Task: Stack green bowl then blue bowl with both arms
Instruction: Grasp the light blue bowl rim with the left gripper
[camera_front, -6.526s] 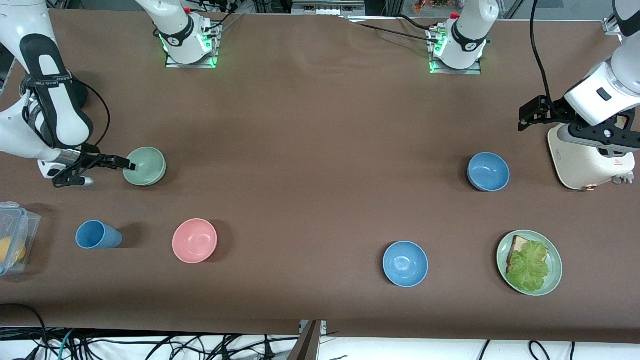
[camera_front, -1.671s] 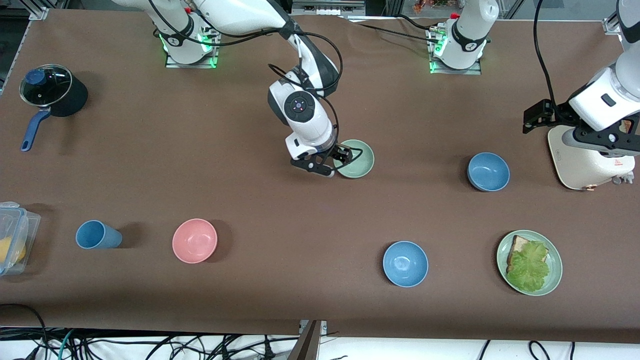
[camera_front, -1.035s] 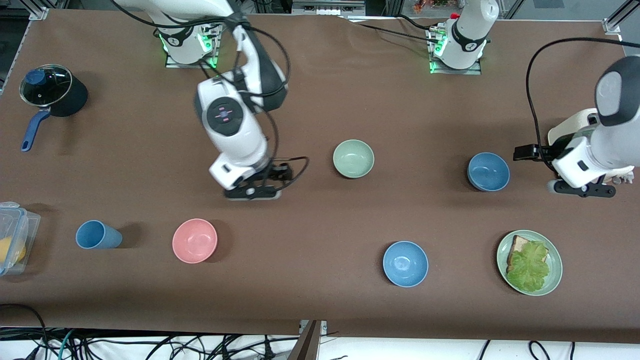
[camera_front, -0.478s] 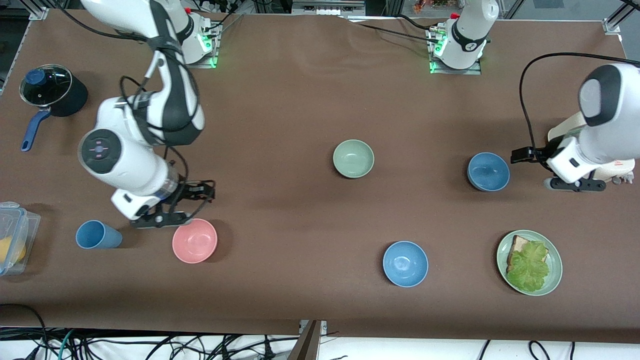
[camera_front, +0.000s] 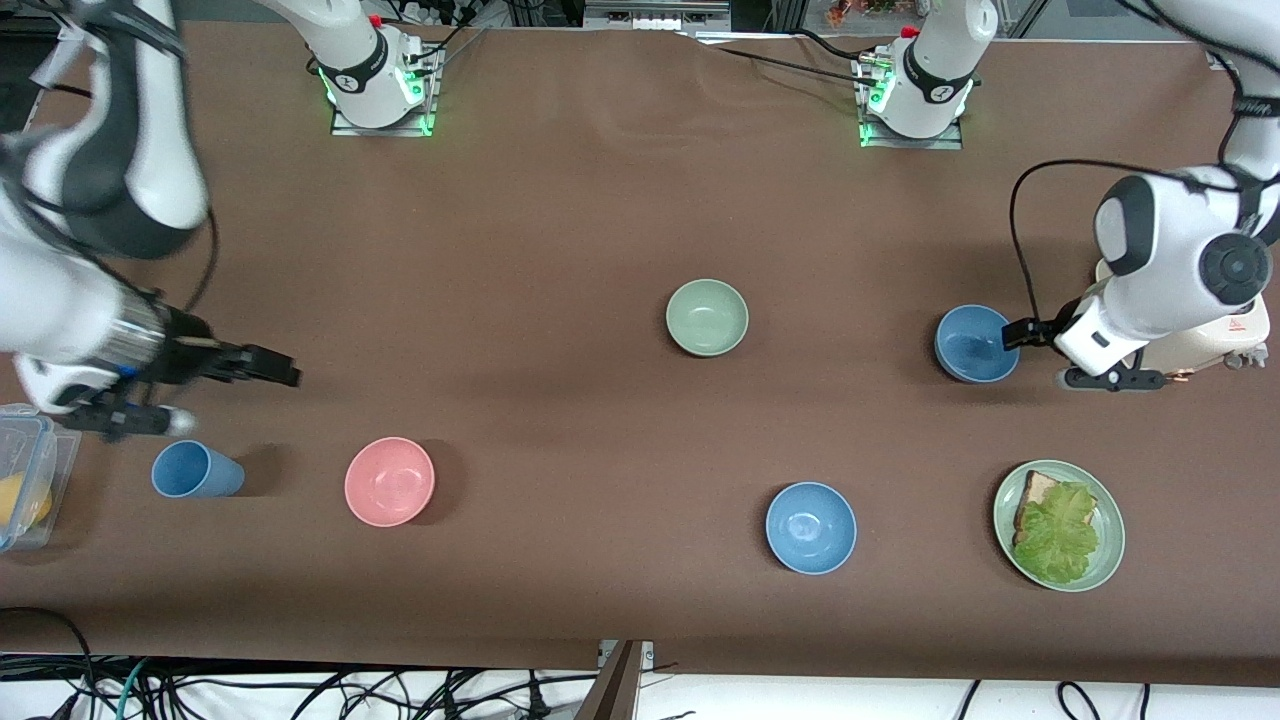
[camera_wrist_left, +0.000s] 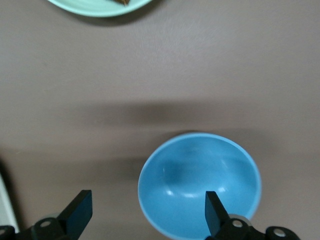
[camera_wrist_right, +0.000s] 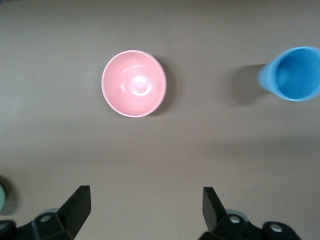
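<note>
The pale green bowl (camera_front: 707, 317) stands alone at the middle of the table, with neither gripper at it. The duller blue bowl (camera_front: 976, 343) sits toward the left arm's end. My left gripper (camera_front: 1012, 335) is open above this bowl's rim on the side next to the toaster. In the left wrist view the blue bowl (camera_wrist_left: 200, 200) has one finger over its inside and the other over bare table, so the left gripper (camera_wrist_left: 146, 202) is above the rim. My right gripper (camera_front: 283, 376) hangs open and empty over the table at the right arm's end; the right gripper (camera_wrist_right: 145, 196) has only tablecloth between its fingers.
A pink bowl (camera_front: 389, 481) and a blue cup (camera_front: 195, 469) sit near the right gripper. A brighter blue bowl (camera_front: 811, 527) and a green plate (camera_front: 1108, 560) with bread and lettuce lie nearer the front camera. A white toaster (camera_front: 1200, 345) stands beside the left arm. A clear box (camera_front: 30, 440) is at the table's end.
The right arm let go of the green bowl at mid-table and swung back to its own end. The left gripper came down from beside the toaster toward the blue bowl's rim.
</note>
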